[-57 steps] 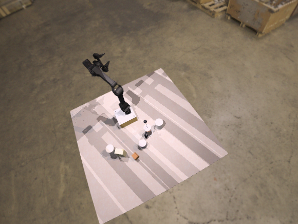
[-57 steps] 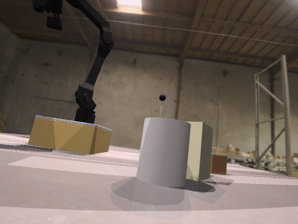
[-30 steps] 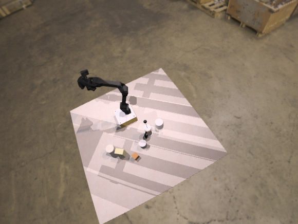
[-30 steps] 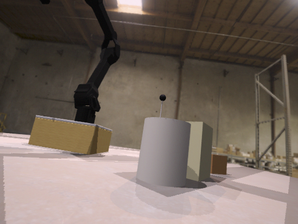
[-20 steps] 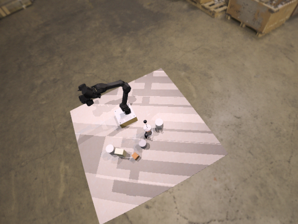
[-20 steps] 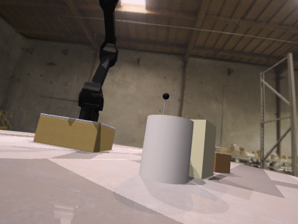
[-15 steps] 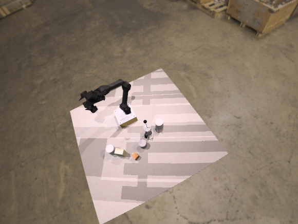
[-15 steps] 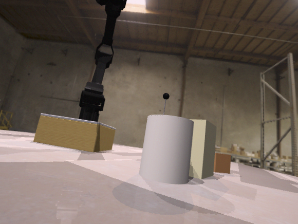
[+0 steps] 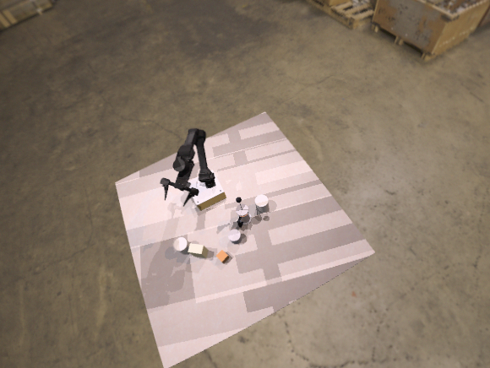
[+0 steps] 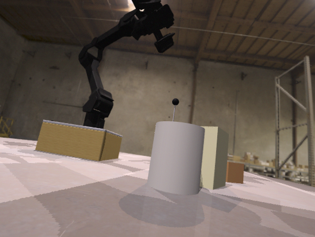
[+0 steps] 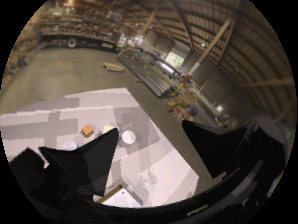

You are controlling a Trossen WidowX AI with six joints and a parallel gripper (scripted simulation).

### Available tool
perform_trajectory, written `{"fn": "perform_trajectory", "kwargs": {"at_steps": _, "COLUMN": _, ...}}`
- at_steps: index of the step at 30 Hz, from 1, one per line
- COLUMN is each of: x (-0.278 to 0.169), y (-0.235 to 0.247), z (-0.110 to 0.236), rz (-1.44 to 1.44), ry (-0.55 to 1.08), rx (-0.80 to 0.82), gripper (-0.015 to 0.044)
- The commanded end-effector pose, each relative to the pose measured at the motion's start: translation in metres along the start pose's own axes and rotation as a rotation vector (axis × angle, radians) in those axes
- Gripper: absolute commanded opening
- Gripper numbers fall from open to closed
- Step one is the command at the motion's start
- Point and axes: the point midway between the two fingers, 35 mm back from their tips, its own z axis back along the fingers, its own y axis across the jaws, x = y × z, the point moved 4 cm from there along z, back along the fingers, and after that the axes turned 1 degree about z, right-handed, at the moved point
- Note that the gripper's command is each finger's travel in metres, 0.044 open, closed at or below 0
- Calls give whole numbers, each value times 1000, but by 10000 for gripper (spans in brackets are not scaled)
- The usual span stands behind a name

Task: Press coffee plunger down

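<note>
Coffee press [image 9: 242,216] stands upright on the desk [image 9: 296,236] among white cylinders [image 9: 261,202], its plunger knob [image 9: 238,199] raised and unpressed. Well apart beside the base, the gripper [image 9: 177,192] hangs with jaws wide, holding nothing, probably readied to descend on the knob.

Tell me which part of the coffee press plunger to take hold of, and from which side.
Grip the small black ball knob topping the thin upright rod, coming straight down from above. The rod stands vertical, so a downward approach probably pushes along it without tipping the press. The open, empty gripper hangs off to the side, beyond the tan base block.
</note>
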Motion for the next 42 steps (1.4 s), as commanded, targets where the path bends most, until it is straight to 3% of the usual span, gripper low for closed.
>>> {"fn": "perform_trajectory", "kwargs": {"at_steps": 1, "x": 7, "y": 51, "z": 16, "rz": -13, "ry": -112, "rx": 236, "gripper": 440}}
{"fn": "perform_trajectory", "kwargs": {"at_steps": 12, "x": -13, "y": 172, "z": 101, "rz": 24, "ry": -251, "rx": 942, "gripper": 440}}
{"fn": "perform_trajectory", "kwargs": {"at_steps": 14, "x": -18, "y": 181, "z": 112, "rz": 32, "ry": -252, "rx": 1004, "gripper": 440}}
{"fn": "perform_trajectory", "kwargs": {"at_steps": 19, "x": -25, "y": 187, "z": 117, "rz": 37, "ry": -252, "rx": 1039, "gripper": 440}}
{"fn": "perform_trajectory", "kwargs": {"at_steps": 27, "x": -65, "y": 215, "z": 92, "rz": 45, "ry": -257, "rx": 1050, "gripper": 440}}
{"fn": "perform_trajectory", "kwargs": {"at_steps": 42, "x": -60, "y": 230, "z": 84, "rz": 44, "ry": -258, "rx": 1050, "gripper": 440}}
